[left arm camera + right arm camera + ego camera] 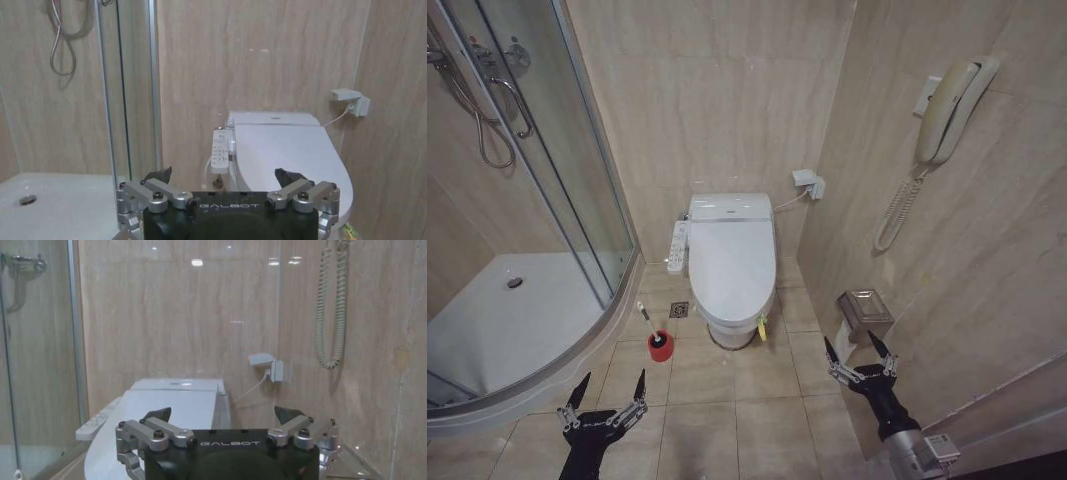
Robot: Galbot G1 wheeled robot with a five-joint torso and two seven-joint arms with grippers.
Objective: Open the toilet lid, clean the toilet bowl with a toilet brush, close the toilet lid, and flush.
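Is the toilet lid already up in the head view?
No, the toilet lid lies flat and closed over the toilet bowl, and both open grippers, left gripper and right gripper, hang well short of it.

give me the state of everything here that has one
toilet lid: closed
toilet brush: standing in red holder
left gripper: open, empty
right gripper: open, empty
wall phone: handset hung up
shower door: cannot tell

The toilet lid lies shut on the toilet bowl, the toilet brush standing left
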